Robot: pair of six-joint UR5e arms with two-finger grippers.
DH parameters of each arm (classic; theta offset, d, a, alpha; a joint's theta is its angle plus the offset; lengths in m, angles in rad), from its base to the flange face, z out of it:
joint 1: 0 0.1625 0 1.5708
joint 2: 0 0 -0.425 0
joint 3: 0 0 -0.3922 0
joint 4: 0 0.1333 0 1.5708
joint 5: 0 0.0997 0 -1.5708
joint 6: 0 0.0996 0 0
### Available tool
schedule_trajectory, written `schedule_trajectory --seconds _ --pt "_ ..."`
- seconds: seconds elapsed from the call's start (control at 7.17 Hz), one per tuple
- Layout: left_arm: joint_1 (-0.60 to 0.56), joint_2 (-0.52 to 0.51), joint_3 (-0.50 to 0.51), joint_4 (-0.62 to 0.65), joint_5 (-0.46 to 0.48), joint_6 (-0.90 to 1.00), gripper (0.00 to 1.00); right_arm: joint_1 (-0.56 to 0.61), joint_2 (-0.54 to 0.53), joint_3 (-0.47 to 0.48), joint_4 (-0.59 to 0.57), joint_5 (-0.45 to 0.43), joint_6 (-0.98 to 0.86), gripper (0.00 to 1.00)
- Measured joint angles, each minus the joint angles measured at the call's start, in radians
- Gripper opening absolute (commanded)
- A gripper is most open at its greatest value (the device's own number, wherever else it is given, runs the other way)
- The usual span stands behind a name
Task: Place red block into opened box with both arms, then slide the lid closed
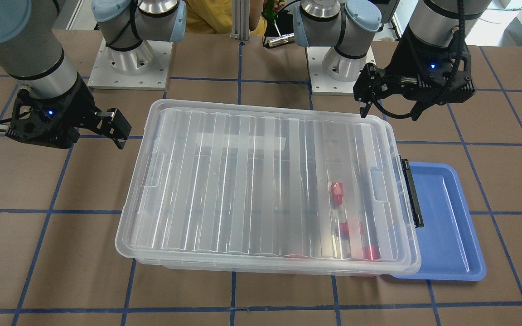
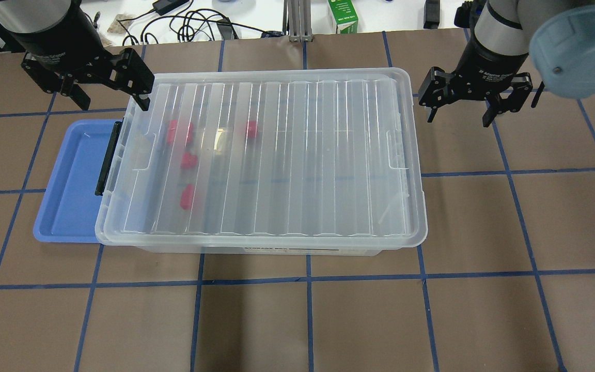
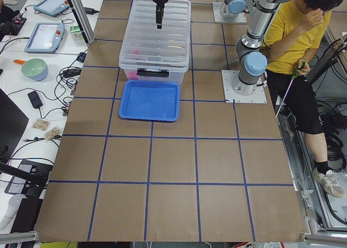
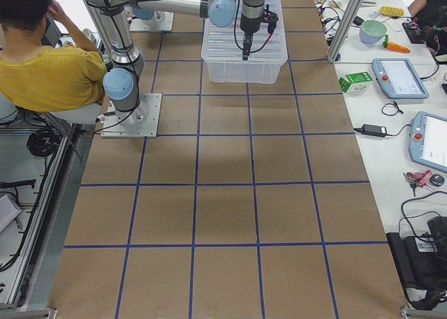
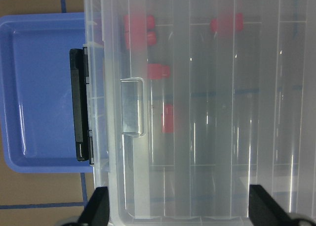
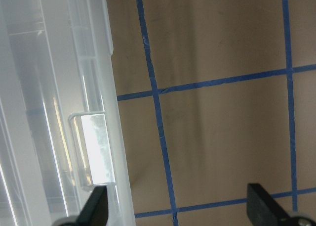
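Observation:
The clear box (image 2: 256, 249) lies across the table's middle, with the ribbed lid (image 2: 287, 155) lying over almost all of it. Several red blocks (image 2: 189, 161) (image 5: 168, 118) (image 1: 337, 192) show blurred through the lid near the end with the black latch (image 2: 108, 157). My left gripper (image 2: 110, 98) (image 5: 180, 211) hangs open above the middle of the lid's latch end and holds nothing. Past the opposite short end, my right gripper (image 2: 457, 116) (image 6: 177, 211) is open over bare table, apart from the box.
A shallow blue tray (image 2: 67, 186) lies partly under the box's latch end. Both arm bases (image 1: 129, 63) stand on the robot's side of the box. A person in a yellow shirt (image 3: 295, 36) sits there. A green carton (image 2: 342, 15) and cables lie beyond the far edge.

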Motion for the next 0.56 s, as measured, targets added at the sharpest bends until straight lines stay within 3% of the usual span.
schedule_trajectory --seconds 0.56 --pt "0.000 0.000 0.001 0.000 0.000 -0.001 1.00 0.000 -0.063 -0.008 0.076 0.005 0.008 1.00"
